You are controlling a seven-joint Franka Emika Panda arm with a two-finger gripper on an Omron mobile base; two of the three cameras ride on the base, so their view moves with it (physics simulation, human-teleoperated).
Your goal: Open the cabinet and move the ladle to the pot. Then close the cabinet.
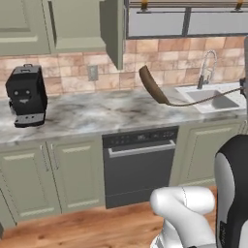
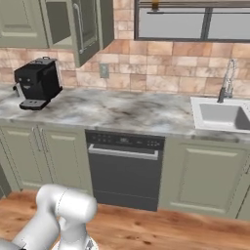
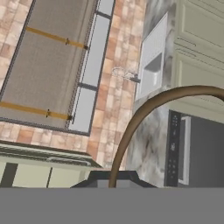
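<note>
Rising from the lower right of the left base view, white links with a dark joint point(image 1: 232, 193) climbing toward 1 o'clock. Seen at lower left in the right base view as a bent white elbow point(image 2: 66, 207). Pincer point(image 3: 114, 181) clamped tight, fingertips low at 6 o'clock in the hand view.
</note>
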